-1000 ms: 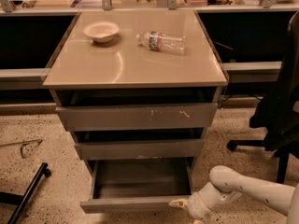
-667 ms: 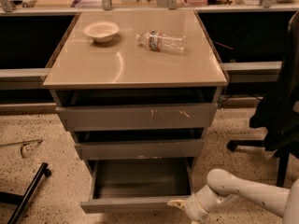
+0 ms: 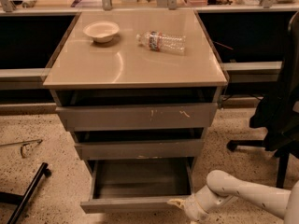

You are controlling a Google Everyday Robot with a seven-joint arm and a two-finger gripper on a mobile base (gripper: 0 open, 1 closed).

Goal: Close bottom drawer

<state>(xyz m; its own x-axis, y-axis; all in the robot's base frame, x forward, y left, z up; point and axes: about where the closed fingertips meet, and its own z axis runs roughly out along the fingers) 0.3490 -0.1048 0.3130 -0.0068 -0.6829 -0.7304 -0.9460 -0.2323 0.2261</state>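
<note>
The bottom drawer (image 3: pixel 133 204) stands pulled well out at the foot of the cabinet, its dark inside showing. The tool (image 3: pixel 180 203) sits at the right end of the drawer's front; it is wide open. A bowl (image 3: pixel 101 31) and a bottle (image 3: pixel 161 41) lie on the worktop (image 3: pixel 126 66).

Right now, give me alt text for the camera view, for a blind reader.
The bottom drawer of a tan-topped cabinet stands open, the gripper at its front's right end. A bowl and a plastic bottle on its side rest on top.
</note>
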